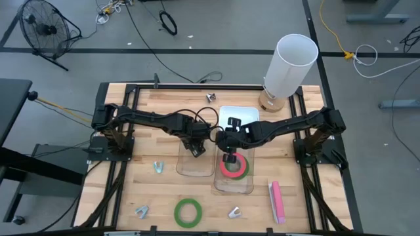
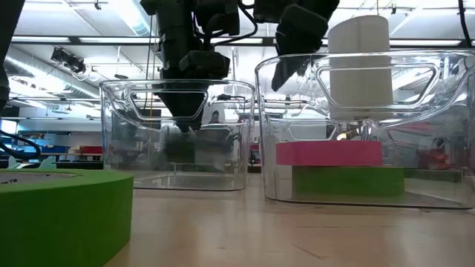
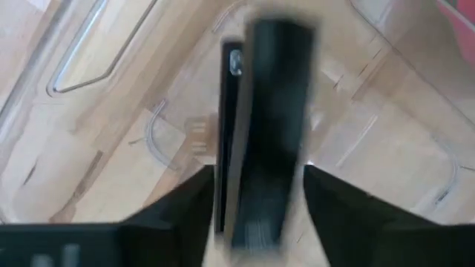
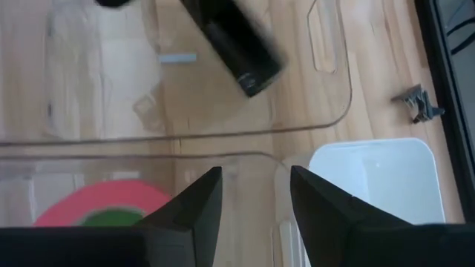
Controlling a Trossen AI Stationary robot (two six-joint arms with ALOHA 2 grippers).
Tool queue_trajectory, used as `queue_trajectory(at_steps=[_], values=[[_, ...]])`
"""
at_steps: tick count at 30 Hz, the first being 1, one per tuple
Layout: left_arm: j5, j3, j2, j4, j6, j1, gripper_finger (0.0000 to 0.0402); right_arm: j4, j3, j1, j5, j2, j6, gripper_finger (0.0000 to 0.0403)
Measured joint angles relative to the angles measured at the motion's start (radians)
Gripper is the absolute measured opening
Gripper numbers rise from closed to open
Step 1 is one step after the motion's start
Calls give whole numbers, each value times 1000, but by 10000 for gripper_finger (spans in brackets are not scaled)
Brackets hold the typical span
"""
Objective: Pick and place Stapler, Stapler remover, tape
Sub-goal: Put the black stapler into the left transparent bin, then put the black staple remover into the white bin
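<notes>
I saw the two clear bins side by side at the middle of the surface, their walls nearly touching, so there was little room between them. The left gripper hung inside the left bin, below its rim, and its fingers stood apart on either side of the black stapler; through the wrist view I could not tell whether they touched it. The right gripper sat over the right bin, fingers parted and holding nothing, above the red tape stacked on a green roll on that bin's floor. A white tray lay just behind the bins, and a white cylinder stood at the far right corner. Open wood lay toward the near edge, where a second green roll rested well apart from both grippers, with a pink stapler to the right and small staple removers scattered about.
</notes>
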Motion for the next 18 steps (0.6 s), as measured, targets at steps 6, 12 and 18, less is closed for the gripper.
queue_trajectory(at_steps=[6,12,18], values=[[0,0,0,1,8,0,264,-46,0,0,8,0,-4,162],[-23,21,-4,-3,69,1,258,-56,0,-1,34,0,-1,162],[-84,141,-29,-121,158,24,238,-58,0,-2,34,0,0,162]])
